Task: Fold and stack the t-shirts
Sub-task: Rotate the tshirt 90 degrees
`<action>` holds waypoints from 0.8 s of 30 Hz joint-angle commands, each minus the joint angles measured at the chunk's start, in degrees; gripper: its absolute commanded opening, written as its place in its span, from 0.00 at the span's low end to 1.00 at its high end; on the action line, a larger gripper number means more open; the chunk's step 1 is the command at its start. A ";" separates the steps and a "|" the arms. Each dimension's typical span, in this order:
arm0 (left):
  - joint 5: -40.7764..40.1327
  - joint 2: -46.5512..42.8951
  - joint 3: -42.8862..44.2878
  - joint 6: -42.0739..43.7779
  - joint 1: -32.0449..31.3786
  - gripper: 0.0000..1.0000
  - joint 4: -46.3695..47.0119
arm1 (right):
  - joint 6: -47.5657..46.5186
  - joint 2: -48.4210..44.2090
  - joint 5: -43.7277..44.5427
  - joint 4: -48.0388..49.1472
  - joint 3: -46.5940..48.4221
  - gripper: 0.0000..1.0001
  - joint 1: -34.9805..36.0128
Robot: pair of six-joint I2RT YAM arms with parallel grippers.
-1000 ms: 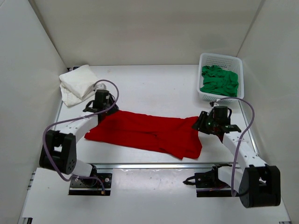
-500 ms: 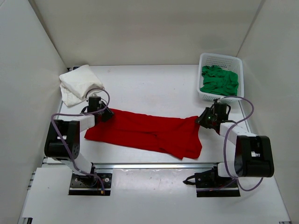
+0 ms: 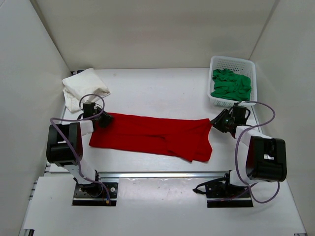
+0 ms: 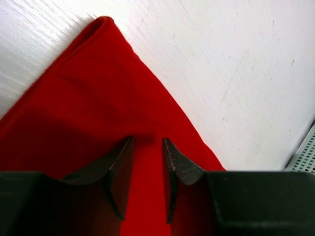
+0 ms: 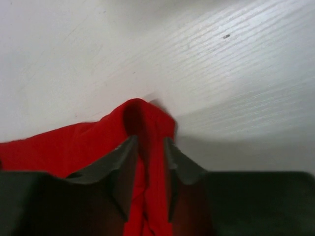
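Left pincer (image 4: 147,143) and right pincer (image 5: 149,143) are each open at an end of the red t-shirt (image 3: 147,135); an even, low outward pull should smooth it for folding.

I can pass over the bare white table (image 3: 162,93) beyond the bright red cloth t-shirt (image 3: 152,135) across the middle. The folded off-white cloth t-shirt (image 3: 83,87) blocks my far left, the white perforated plastic basket (image 3: 234,61) with its green cloth t-shirt (image 3: 231,84) my far right, and white walls (image 3: 29,73) hem both flanks.

White arms (image 3: 86,127); black joints (image 3: 63,145); purple cables (image 3: 92,95)
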 commanded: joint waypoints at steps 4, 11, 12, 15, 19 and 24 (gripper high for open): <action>-1.31 -8.85 0.53 0.99 -3.47 0.44 -1.57 | -2.77 -3.16 1.44 -3.68 5.92 0.33 3.06; -4.30 -17.04 -4.65 5.04 -6.30 0.45 -4.12 | -4.62 -14.24 1.30 -6.87 -1.01 0.11 14.48; -4.57 -17.13 -5.79 5.22 -5.77 0.45 -4.56 | -3.92 -14.24 0.85 -6.17 -2.15 0.01 16.58; -0.28 -16.70 -9.39 2.95 -2.45 0.41 -2.55 | -2.77 -11.79 -0.92 -4.85 -3.56 0.00 19.94; -1.31 -18.36 -8.44 3.89 -7.87 0.41 -3.24 | -3.39 -5.91 -1.70 -4.41 -2.52 0.00 23.02; -3.43 -22.14 -3.52 8.11 -17.00 0.42 -7.37 | -4.26 7.10 -1.80 -1.51 4.94 0.00 24.69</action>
